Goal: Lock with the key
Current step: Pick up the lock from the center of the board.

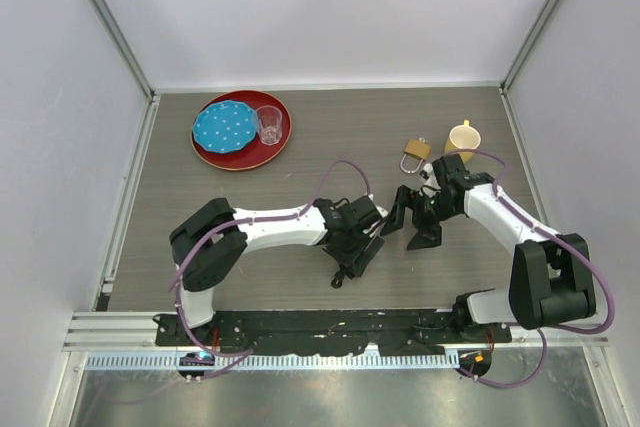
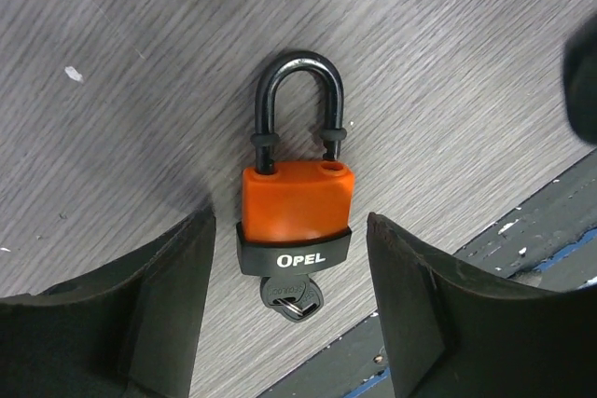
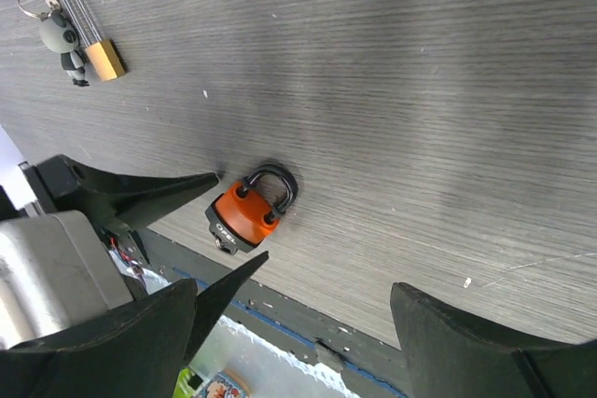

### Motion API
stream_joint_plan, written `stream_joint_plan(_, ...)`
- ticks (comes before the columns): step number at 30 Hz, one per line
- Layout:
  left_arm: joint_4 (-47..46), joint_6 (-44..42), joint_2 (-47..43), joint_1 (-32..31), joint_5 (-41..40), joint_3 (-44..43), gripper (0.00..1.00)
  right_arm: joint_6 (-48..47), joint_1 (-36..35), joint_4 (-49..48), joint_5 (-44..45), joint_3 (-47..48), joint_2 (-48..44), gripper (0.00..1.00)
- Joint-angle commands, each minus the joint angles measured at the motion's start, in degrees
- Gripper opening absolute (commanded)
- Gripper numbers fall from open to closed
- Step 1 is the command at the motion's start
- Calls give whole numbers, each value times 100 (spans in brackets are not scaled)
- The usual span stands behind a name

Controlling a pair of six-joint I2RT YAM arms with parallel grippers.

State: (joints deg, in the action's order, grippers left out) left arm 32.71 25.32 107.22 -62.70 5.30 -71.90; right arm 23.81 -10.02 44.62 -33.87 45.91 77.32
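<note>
An orange padlock [image 2: 297, 200] with a black "OPEL" base and black shackle lies flat on the table near its front edge. A black-headed key [image 2: 293, 297] sits in its keyhole. One shackle leg stands just above its hole. My left gripper [image 2: 291, 323] is open, its fingers on either side of the lock's base without touching it. In the top view the left gripper [image 1: 352, 259] covers the lock. My right gripper [image 1: 412, 219] is open and empty, hovering to the right. The right wrist view shows the lock [image 3: 244, 209] between the left fingers [image 3: 131, 195].
A brass padlock with a key ring [image 1: 415, 154] lies behind the right gripper, also in the right wrist view [image 3: 84, 44]. A yellow cup [image 1: 462, 137] stands beside it. A red plate [image 1: 241, 157] at the back left holds a blue plate and a clear cup. The table's black front rail [image 2: 522, 230] is close.
</note>
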Motion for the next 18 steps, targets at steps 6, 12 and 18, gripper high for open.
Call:
stream_joint_plan(6, -203, 157, 114, -313, -758, 264, 65, -35, 132, -76, 73, 357, 38, 91)
stream_joint_plan(12, -133, 26, 168, -313, -987, 307, 36, 71, 150, -85, 47, 331, -59, 90)
stream_joint_plan(18, -309, -124, -200, -217, -856, 370, 0, 132, 141, -190, -215, 357, -85, 90)
